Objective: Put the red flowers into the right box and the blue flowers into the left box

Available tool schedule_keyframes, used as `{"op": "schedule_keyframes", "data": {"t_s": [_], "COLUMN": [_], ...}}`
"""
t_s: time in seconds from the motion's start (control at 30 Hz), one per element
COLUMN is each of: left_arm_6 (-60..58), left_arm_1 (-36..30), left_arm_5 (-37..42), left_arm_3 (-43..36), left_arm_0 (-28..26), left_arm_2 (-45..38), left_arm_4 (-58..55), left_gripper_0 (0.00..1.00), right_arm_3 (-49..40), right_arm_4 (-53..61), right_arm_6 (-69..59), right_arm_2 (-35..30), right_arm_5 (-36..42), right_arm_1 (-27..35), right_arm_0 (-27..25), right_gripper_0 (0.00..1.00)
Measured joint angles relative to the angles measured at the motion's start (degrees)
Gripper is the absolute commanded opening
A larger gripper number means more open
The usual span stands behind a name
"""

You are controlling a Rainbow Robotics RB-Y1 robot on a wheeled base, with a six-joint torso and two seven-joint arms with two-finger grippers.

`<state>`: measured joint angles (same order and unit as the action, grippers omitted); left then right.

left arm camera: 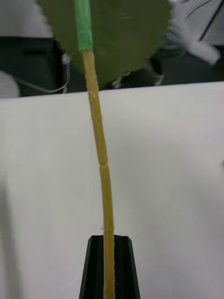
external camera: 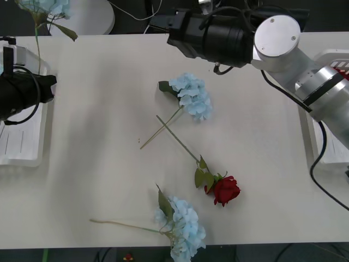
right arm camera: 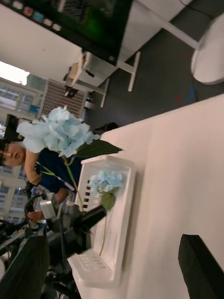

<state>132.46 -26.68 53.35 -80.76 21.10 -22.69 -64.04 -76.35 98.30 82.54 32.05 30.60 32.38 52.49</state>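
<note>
Held upright at the table's far left: one blue flower (external camera: 46, 6), its thin stem (left arm camera: 101, 159) pinched between the black fingers (left arm camera: 95, 266) of the left gripper (external camera: 41, 76), fingers closed on it, with a large green leaf (left arm camera: 126, 32) just below the bloom. Directly beneath, over the left box (external camera: 24, 142), a white slotted tray at the table's left edge; inside it, seen from the right wrist, another blue bloom (right arm camera: 108, 181) already lying flat. On the white table (external camera: 98, 98), three more stems: a blue cluster (external camera: 192, 96) near the middle, its stem crossing that of the red rose (external camera: 223, 190), whose bloom rests toward the near right; a third blue cluster (external camera: 182, 229) at the near edge, stem trailing left. Across the far right, the right arm (external camera: 272, 43), a thick black and silver limb reaching inward above the table, clear of every flower; right gripper (right arm camera: 112, 268) empty, fingers spread wide apart at the two corners of its own camera view. At the right edge, partly hidden by that arm, the right box (external camera: 338, 57), white, with a bit of red showing inside.
</note>
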Motion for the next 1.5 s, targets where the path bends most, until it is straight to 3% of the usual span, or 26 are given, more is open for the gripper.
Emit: {"op": "schedule_keyframes", "data": {"t_s": [0.2, 0.43, 0.67, 0.83, 1.03, 1.17, 1.33, 1.5], "left_arm_6": [-17.9, -18.9, -20.1, -27.4, -29.6, -29.6, -29.6, -29.6], "left_arm_1": [-2.7, -5.3, -5.5, -5.6, -5.7, -5.8, -5.8, -5.8], "left_arm_5": [0.7, 3.6, 3.7, 3.7, 0.1, -0.5, -0.5, -0.5], "left_arm_3": [0.1, 0.2, 0.3, 0.3, 0.3, 0.3, 0.3, 0.3], "left_arm_0": [0.6, 0.6, 0.2, -2.3, -7.8, -9.9, -10.2, -10.2], "left_arm_2": [-2.9, -7.1, -9.1, -9.1, -7.6, -6.3, -5.6, -5.1], "left_arm_4": [15.3, 30.9, 41.5, 43.6, 43.7, 43.7, 43.7, 43.1], "left_gripper_0": [0.00, 0.00, 0.00, 0.00, 0.00, 0.00, 0.02, 0.11], "right_arm_3": [-0.4, -3.7, -11.2, -19.4, -27.5, -31.3, -31.5, -31.5], "right_arm_4": [-0.4, -8.9, -21.5, -28.2, -37.6, -44.6, -48.8, -53.4], "right_arm_6": [-24.8, -56.0, -85.0, -120.2, -137.2, -157.6, -159.7, -159.7], "right_arm_2": [3.7, 6.4, 6.9, 7.0, 7.1, 7.1, 7.1, 7.1], "right_arm_5": [0.0, 1.2, 15.0, 24.4, 32.9, 38.8, 44.2, 48.5], "right_arm_1": [7.1, 12.3, 16.6, 18.8, 18.8, 17.5, 13.3, 7.7], "right_arm_0": [0.0, 0.0, 0.0, 0.0, -2.0, -5.0, -7.8, -10.7], "right_gripper_0": [0.82, 0.85, 0.86, 0.86, 0.86, 0.87, 0.87, 0.87]}}
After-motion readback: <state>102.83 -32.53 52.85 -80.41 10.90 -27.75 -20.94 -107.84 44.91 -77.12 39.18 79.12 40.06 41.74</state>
